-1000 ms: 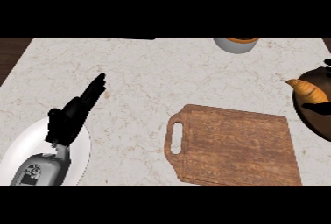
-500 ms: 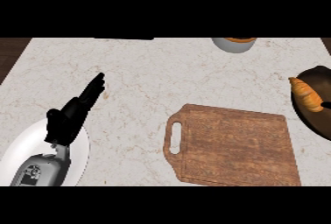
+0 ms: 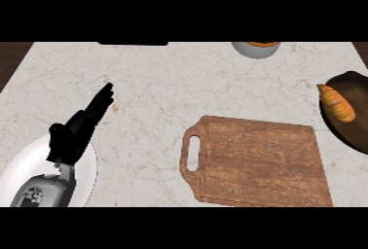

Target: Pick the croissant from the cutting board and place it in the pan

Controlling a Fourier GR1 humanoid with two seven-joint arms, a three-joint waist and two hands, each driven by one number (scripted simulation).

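1. The croissant (image 3: 336, 103) lies inside the dark pan (image 3: 350, 132) at the right edge of the tabletop (image 3: 165, 82), near the pan's upper left rim.
2. The wooden cutting board (image 3: 259, 165) lies left of the pan, handle slot facing left; nothing lies on it.
3. The left hand (image 3: 78, 130) is open, fingers straight and pointing up-right, above the rim of a white plate (image 3: 84, 170).
4. A bowl (image 3: 256, 48) stands at the far edge.

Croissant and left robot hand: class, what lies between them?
In the head view, mostly bare counter between croissant and left robot hand; the cutting board just edges in.
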